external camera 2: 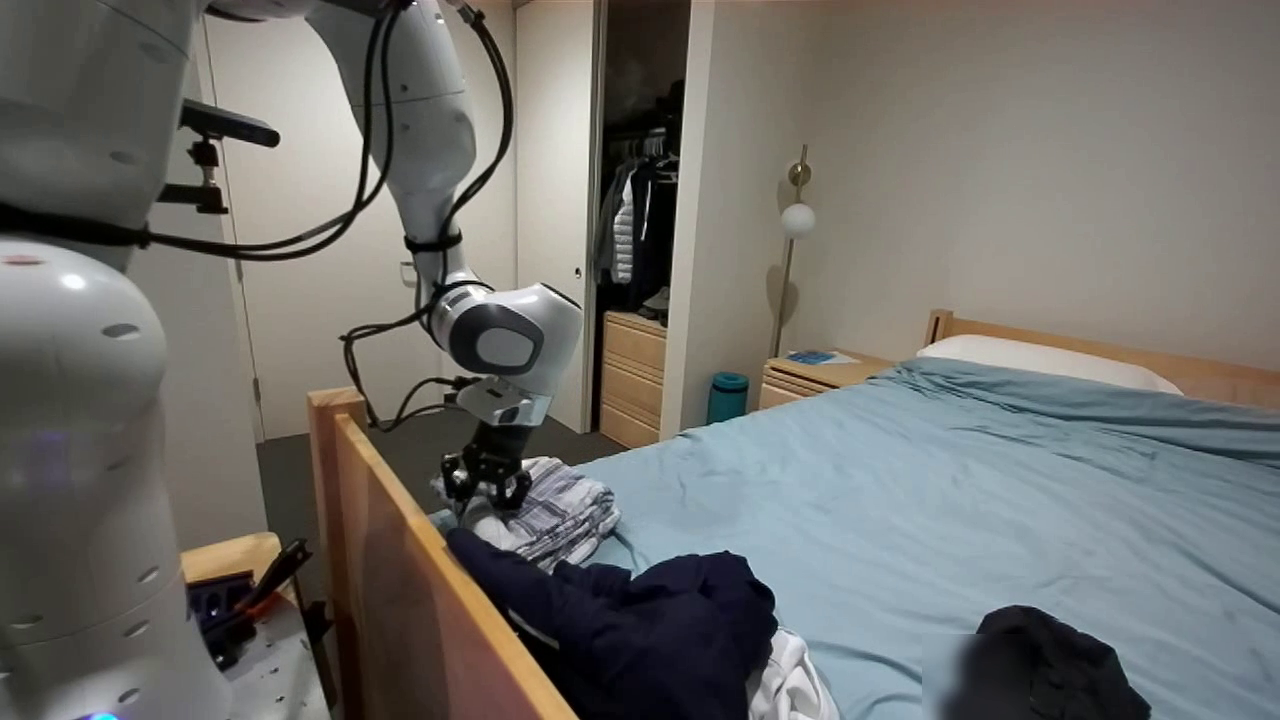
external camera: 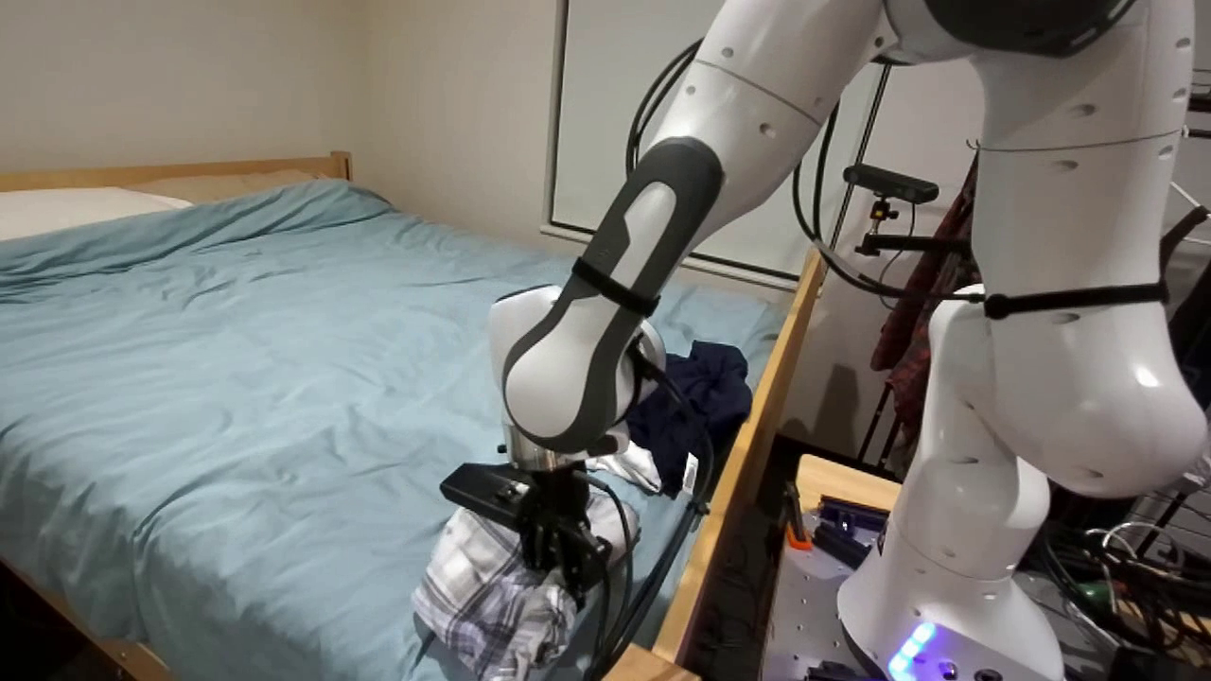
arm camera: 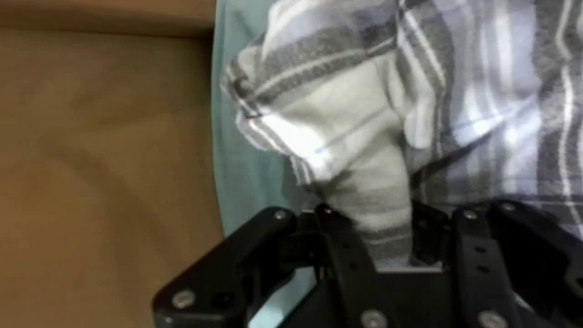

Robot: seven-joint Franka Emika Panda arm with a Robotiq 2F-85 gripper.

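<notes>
Pale walls (external camera 2: 1050,180) back a wooden-framed bed (external camera 2: 900,520) and globe lamp (external camera 2: 798,221); the dim floor (external camera 2: 290,480) looks grey.

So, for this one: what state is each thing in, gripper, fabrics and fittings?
Plaid cloth: layered, rumpled
Gripper: closed on a fold of that cloth
Navy garment: crumpled in a heap
Blue bedding: spread out, wrinkled
Closet door: open
Closet drawers: shut
Base light: lit blue

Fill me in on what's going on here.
A robot arm is handling a plaid cloth on the bed. Its jaws are closed on a fold of it, while the rest lies loosely folded near the wooden footboard. A navy garment and a white cloth lie nearby, outside the jaws' grip.
</notes>
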